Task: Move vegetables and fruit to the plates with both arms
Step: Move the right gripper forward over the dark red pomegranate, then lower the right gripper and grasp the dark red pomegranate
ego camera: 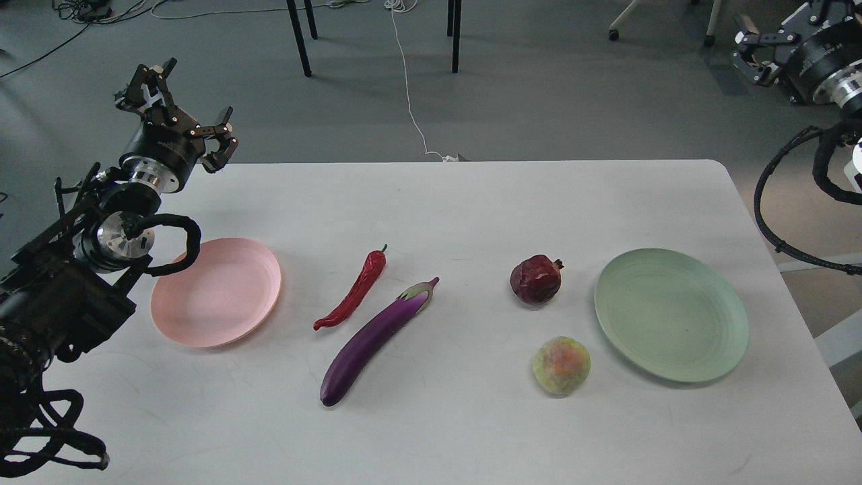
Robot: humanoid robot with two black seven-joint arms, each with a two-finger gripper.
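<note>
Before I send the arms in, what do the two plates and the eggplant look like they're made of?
Pink plate and green plate: probably moulded plastic or similar, matte, no glare, faint concentric rings. Ceramic can't be ruled out.
Eggplant: smooth, glossy purple skin with light streaks along it, so likely slippery; whether real or a plastic replica, I can't tell.

I see the purple eggplant [376,339] lying slanted mid-table, the red chili [353,294] just left of it, the pink plate [217,292] farther left, and the pomegranate [535,279], yellow-green fruit [561,366] and green plate [671,314] to its right.
</note>
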